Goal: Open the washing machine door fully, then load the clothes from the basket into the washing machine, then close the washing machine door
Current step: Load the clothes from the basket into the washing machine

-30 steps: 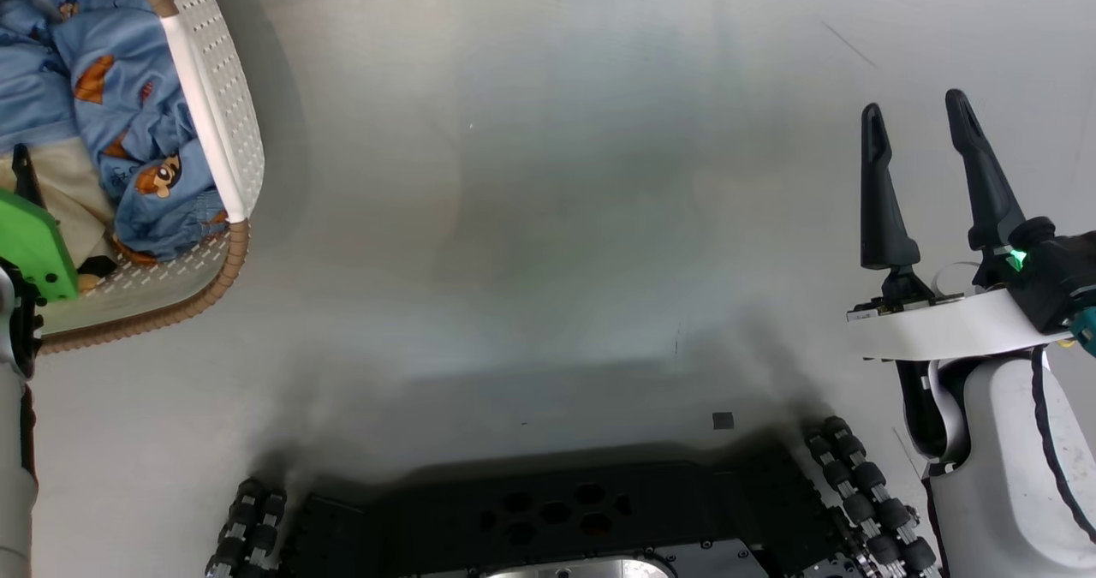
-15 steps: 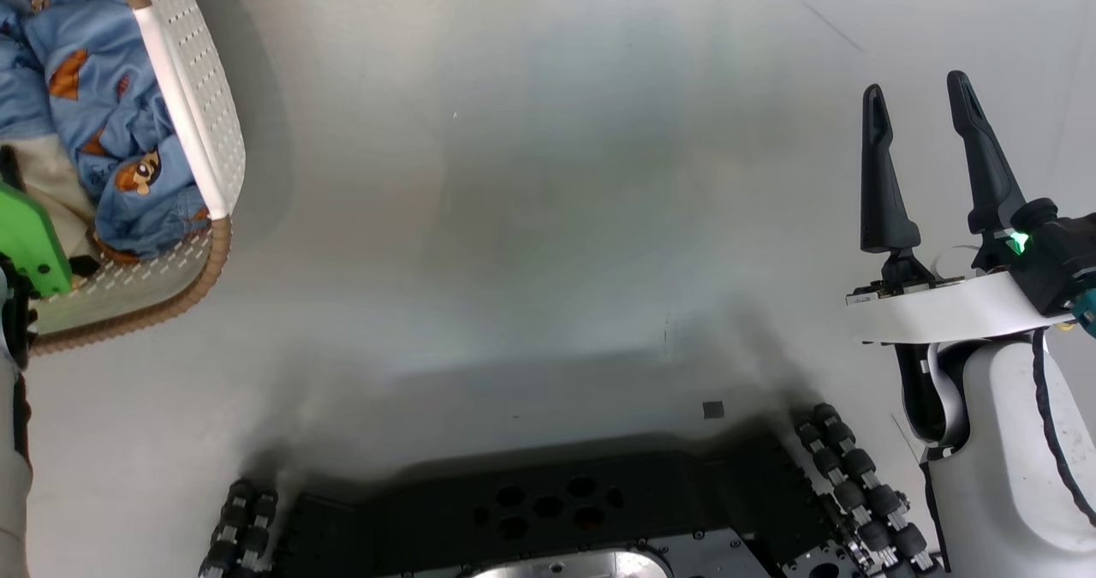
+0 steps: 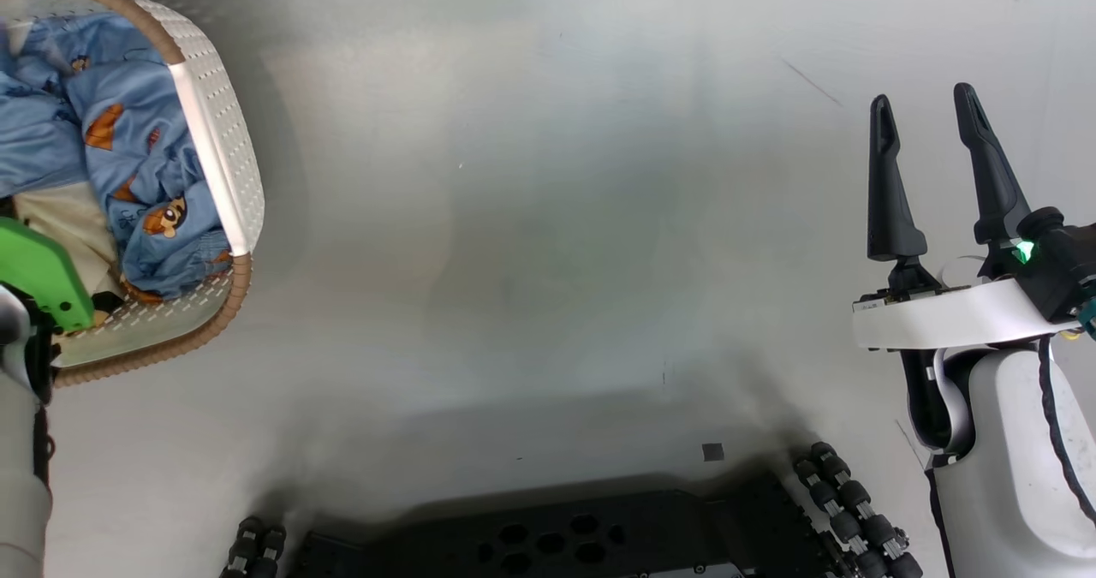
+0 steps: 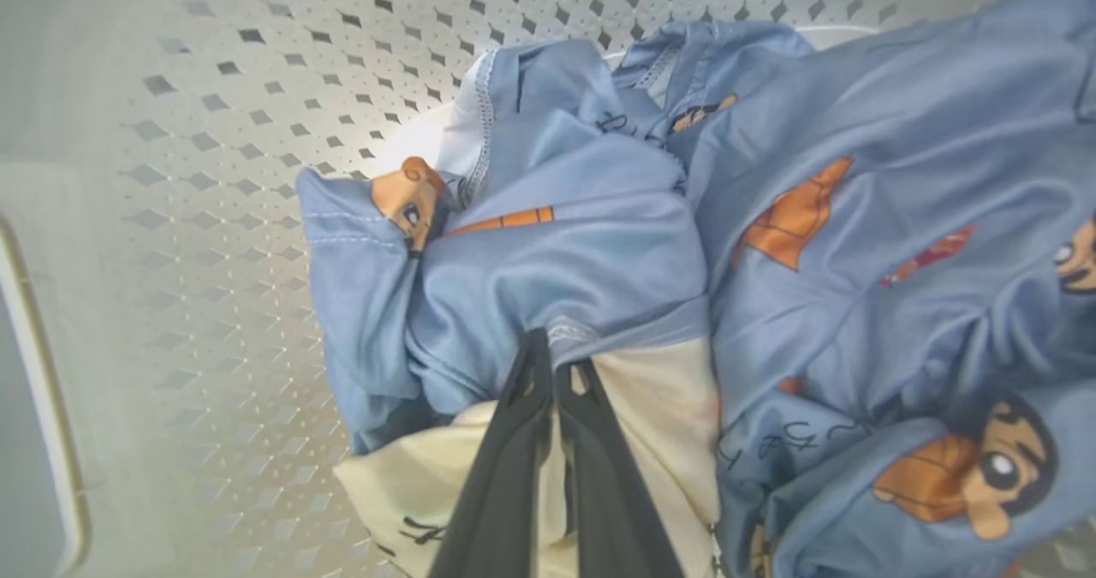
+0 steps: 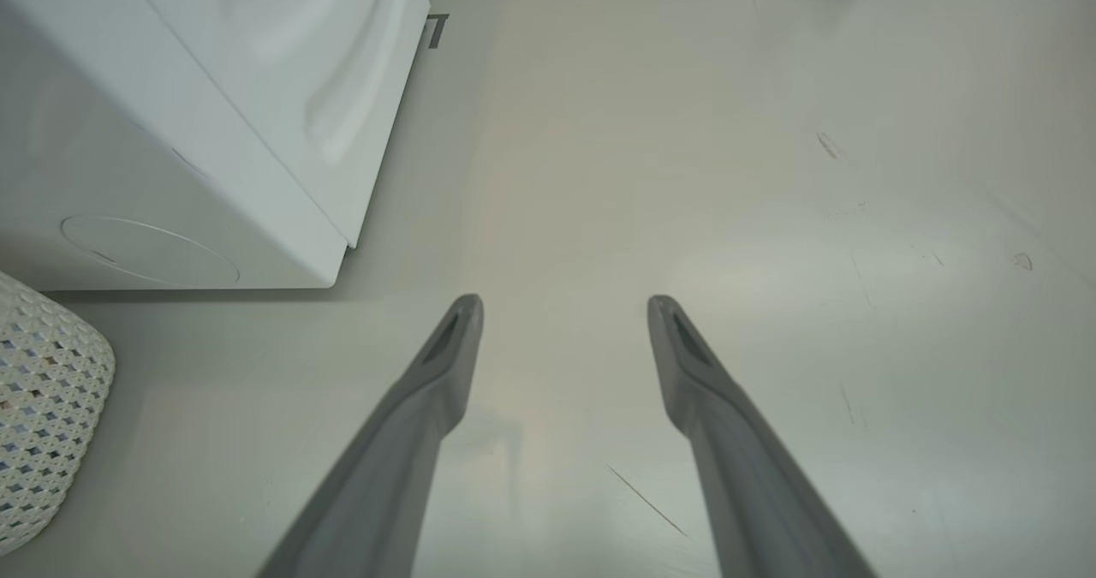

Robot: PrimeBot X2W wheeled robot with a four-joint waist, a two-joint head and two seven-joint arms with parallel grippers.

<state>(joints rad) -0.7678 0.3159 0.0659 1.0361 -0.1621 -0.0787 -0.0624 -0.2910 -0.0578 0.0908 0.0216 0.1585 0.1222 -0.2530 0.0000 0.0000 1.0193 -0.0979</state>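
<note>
the clothes lie heaped in the cream-white perforated plastic basket with a brown woven-look rim at the upper left of the head view: a light blue garment printed with orange-brown cartoon figures bunched over a cream cloth piece with black characters; both look thin, light and limp, so they should crumple, drape and trail rather than hold any shape, and a loose end may well catch on the basket wall; the best hold is probably a thick gathered fold near the middle of the heap, not a single edge, so that more than one layer comes up together; the left gripper has its two dark fingers pressed together on the clothes, right where the blue hem meets the cream cloth at the lower middle of the left wrist view, a small pinch that may carry only part of the load; the right gripper is spread wide and empty over the bare grey floor at the right of the head view; the white washing machine fills the upper left of the right wrist view, and i cannot tell its door from this side; against the earlier frame the whole head picture has shifted, so the camera has moved: more of the brown rim shows at the top left and the robot's black base sits lower; the garment's folds look unchanged, and the right fingers keep the same spread.
</note>
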